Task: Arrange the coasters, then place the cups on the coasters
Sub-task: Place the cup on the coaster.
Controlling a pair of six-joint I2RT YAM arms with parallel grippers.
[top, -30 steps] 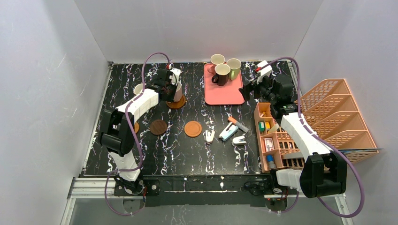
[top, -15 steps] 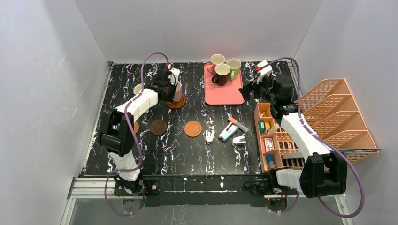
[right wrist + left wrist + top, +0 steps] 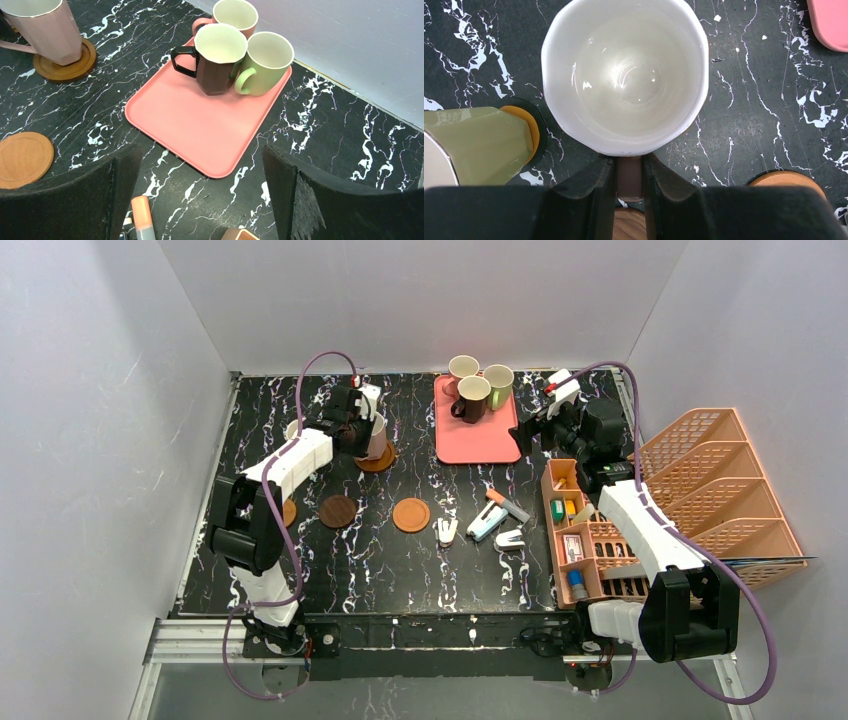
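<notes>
Two of the five cups stand on coasters at the far left of the black marbled table. A yellow-green cup sits on an orange-rimmed coaster. Just beside it, a pink cup appears to rest on a brown coaster. My left claw is clenched on its handle, so that cup is not yet let go.

Three cups wait bunched together on the pink tray: a second pink cup, a dark brown cup and a pale green cup. Three coasters lie bare nearer my bases: a dark coaster, an orange coaster and a half-hidden coaster beside my left arm.

My right claw hangs released, jaws wide, near the tray's near edge. I judge the job under half done.

A marker and white clips lie in front of the tray, to the right of the bare coasters, close to the carrying path. An orange organiser stands at the right.
</notes>
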